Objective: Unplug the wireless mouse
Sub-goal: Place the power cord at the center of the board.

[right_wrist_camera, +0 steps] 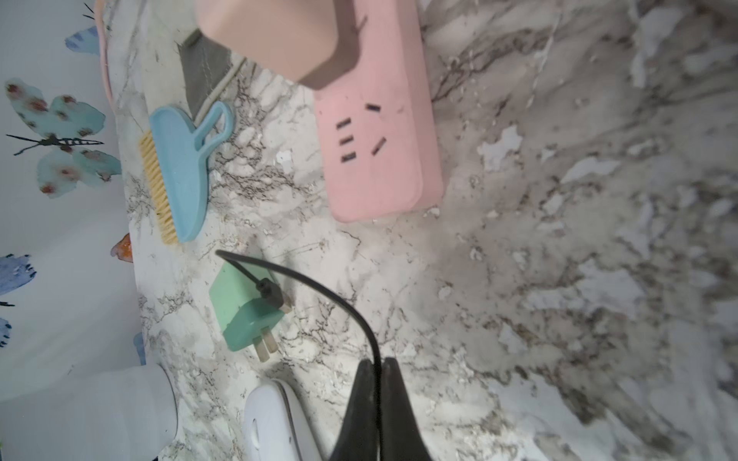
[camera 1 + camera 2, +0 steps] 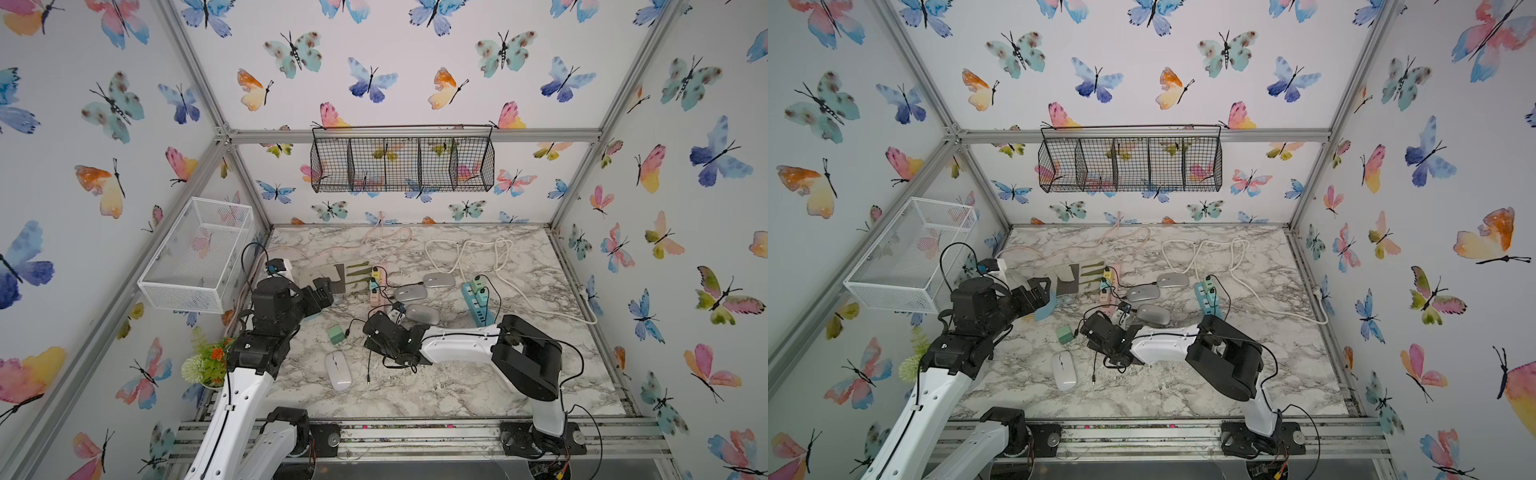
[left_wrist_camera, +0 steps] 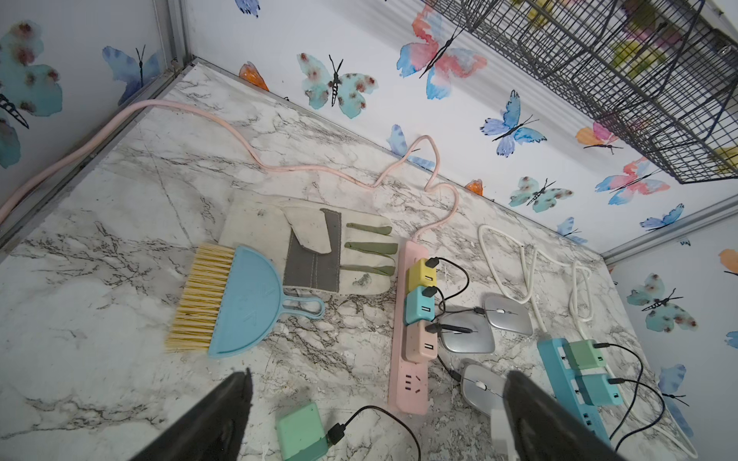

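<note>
Two arms reach over the marble surface (image 2: pixel 457 374). The left arm hovers, elbow bent, its left tool (image 3: pixel 375 383) spread wide and empty. The white mouse (image 2: pixel 338 370) lies beside the green charger (image 2: pixel 335 333). The right arm stretches low, its right tool (image 1: pixel 379 364) clenched on the black cable (image 1: pixel 351 315).

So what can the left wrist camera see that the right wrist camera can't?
Only the left wrist view shows the three silver mice, the blue power strip and the black wire basket. Only the right wrist view shows the white mouse and the right gripper shut on a black cable. Both show the blue brush, the pink power strip and the green charger lying unplugged on the table.
</note>
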`<state>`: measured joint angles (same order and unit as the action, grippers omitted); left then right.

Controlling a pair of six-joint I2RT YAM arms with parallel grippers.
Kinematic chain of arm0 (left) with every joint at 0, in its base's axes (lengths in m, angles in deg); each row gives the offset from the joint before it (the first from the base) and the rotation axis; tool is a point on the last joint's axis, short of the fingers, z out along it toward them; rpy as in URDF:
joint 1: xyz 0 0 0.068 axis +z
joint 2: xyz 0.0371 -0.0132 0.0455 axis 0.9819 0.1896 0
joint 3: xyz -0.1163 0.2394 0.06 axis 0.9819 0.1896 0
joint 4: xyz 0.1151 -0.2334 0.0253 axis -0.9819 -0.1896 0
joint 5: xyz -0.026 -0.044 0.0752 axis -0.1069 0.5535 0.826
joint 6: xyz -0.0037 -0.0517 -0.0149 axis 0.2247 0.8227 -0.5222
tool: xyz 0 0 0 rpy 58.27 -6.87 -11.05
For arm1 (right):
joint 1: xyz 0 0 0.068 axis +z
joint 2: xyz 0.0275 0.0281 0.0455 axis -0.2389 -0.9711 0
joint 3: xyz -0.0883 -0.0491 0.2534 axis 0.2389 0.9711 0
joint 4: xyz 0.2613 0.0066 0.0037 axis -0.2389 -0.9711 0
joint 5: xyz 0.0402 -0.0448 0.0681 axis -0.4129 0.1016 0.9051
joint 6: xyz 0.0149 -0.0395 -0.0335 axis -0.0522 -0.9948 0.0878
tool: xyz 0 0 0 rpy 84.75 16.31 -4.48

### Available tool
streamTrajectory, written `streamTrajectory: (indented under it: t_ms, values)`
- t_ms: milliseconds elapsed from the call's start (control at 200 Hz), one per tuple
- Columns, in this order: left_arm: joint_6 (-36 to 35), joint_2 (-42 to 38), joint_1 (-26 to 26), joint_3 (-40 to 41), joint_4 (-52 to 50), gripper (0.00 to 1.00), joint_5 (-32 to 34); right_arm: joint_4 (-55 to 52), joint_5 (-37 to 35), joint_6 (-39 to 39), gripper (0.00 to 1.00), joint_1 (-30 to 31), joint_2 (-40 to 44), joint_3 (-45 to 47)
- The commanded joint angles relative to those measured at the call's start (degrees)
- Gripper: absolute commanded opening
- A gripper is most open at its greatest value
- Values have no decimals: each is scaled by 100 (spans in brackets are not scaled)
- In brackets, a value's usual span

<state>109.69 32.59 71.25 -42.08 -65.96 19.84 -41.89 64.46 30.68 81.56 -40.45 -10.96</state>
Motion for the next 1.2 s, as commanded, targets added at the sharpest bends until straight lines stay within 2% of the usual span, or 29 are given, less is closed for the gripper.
streamTrajectory:
  t_ms: [0, 245, 440, 561, 641, 701, 826, 911, 981, 1061, 1176, 1196]
  values:
    - [48, 1, 52, -17, 33, 98, -132, -5, 168, 108, 7, 63, -59, -24]
    - [119, 8, 53, 100, 128, 98, -212, 171, 86, 46, 30, 81, 85, 257]
    - [120, 78, 52, 88, 151, 98, -282, 296, 165, -108, 36, 81, 161, 324]
    - [116, 91, 53, 106, 160, 98, -308, 321, 86, -586, 40, 81, 259, 278]
    - [120, 91, 52, 132, 208, 98, -347, 689, 173, -1140, 43, 67, 453, 423]
    - [136, 118, 52, 169, 247, 98, -363, 1301, 557, -1722, 45, 5, 674, 651]
    - [146, 278, 52, 301, 469, 98, -523, 3097, 1078, -2772, 46, -1, 1349, 1652]
    - [172, 418, 52, 365, 659, 98, -883, 3898, 1207, -3413, 47, -16, 1788, 2241]
    - [324, 518, 17, 455, 932, 98, -1198, 3833, 1244, -3981, 51, -57, 2083, 2403]
    - [495, 544, -210, 576, 1278, 98, -1226, 3177, 1095, -4708, 54, -107, 2356, 2348]
    - [734, 522, -1023, 698, 1631, 98, -229, 2560, 604, -5382, 56, -105, 2882, 2549]
    - [735, 512, -1184, 719, 1713, 98, -84, 2572, 653, -5510, 56, -269, 2985, 2638]
